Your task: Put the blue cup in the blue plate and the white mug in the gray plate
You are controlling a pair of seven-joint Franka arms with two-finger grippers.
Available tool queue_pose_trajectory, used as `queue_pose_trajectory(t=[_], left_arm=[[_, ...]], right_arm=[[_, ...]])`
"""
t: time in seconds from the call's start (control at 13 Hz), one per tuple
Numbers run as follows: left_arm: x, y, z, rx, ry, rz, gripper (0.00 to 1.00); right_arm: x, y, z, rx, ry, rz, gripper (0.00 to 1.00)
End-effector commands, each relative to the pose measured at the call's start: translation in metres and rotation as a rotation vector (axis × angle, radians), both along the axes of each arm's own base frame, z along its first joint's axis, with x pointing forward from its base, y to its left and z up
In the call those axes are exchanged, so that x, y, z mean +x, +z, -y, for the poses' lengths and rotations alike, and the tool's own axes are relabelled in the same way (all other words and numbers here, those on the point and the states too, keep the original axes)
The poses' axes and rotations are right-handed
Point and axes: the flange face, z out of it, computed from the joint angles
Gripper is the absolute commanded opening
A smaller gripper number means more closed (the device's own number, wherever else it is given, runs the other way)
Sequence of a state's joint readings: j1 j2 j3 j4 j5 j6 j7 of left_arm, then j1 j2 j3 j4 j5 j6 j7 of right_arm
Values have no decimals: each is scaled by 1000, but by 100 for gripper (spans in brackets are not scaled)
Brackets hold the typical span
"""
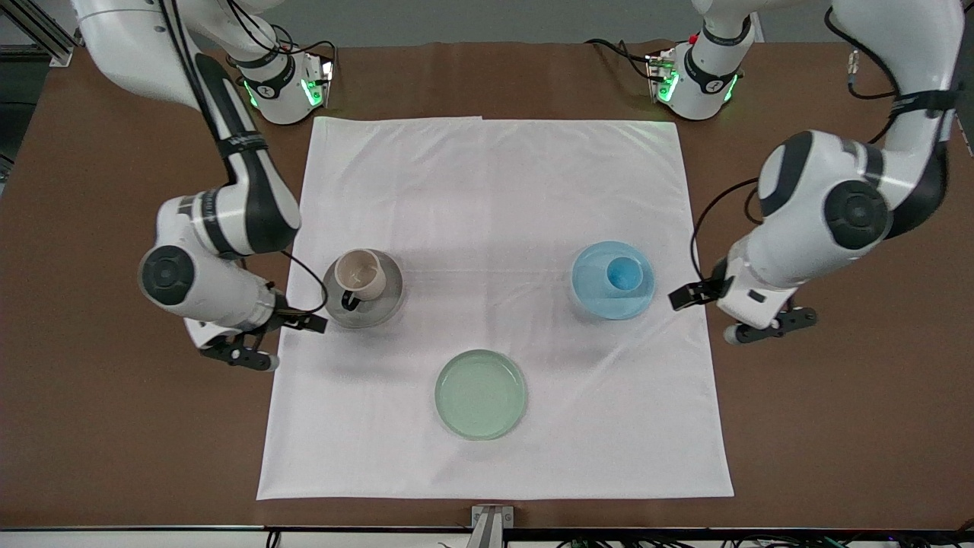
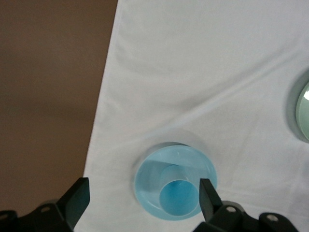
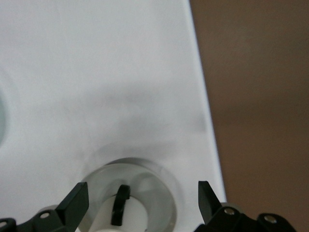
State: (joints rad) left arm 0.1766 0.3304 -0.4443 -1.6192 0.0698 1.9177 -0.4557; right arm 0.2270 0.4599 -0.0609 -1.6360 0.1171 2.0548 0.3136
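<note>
Nearest the front camera, a pale green plate [image 1: 480, 393] lies on the white cloth [image 1: 494, 190]. Farther back, the white mug [image 1: 361, 275] stands in the gray plate [image 1: 384, 308] toward the right arm's end, and the blue cup [image 1: 623, 273] stands in the blue plate [image 1: 593, 293] toward the left arm's end. The right gripper [image 3: 140, 200] hangs beside the gray plate and the left gripper [image 2: 144, 195] beside the blue plate, each with its fingers spread wide, holding nothing
</note>
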Motion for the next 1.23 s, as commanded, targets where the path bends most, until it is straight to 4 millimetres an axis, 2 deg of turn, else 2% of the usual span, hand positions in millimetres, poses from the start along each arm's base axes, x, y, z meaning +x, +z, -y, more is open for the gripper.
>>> queue_pose_trajectory(t=[0.0, 0.08, 0.15, 0.23, 0.38, 0.46, 0.54, 0.62, 0.69, 0.77, 1.0, 1.15], left_arm=[[16, 48, -69, 17, -123, 0, 100], [11, 66, -87, 25, -145, -10, 100], [5, 86, -95, 36, -157, -7, 100], [-2, 101, -97, 46, -166, 2, 100], [-14, 133, -111, 63, -149, 41, 100], [-21, 152, -111, 74, -157, 70, 100], [-26, 161, -108, 82, -180, 82, 100], [-34, 173, -106, 90, -192, 93, 100], [-43, 184, -87, 93, -224, 109, 100], [-51, 190, -82, 107, -232, 95, 100], [-81, 202, -70, 103, -244, 47, 100], [-97, 204, -81, 56, -218, 41, 100]], right_arm=[[-2, 41, 81, -1, 55, 2, 100], [-4, 60, 108, -33, 45, -6, 100], [-6, 78, 142, -71, 42, -10, 100], [-9, 98, 155, -86, 75, -17, 100], [-14, 130, 161, -91, 83, -79, 100], [-12, 151, 170, -94, 71, -62, 100], [-11, 163, 174, -95, 63, -50, 100], [-11, 165, 180, -97, 55, -49, 100], [-11, 166, 184, -95, 47, -40, 100], [-10, 171, 186, -85, 31, -28, 100], [-11, 169, 160, -66, 63, -51, 100], [-18, 177, 151, -63, 73, -70, 100]])
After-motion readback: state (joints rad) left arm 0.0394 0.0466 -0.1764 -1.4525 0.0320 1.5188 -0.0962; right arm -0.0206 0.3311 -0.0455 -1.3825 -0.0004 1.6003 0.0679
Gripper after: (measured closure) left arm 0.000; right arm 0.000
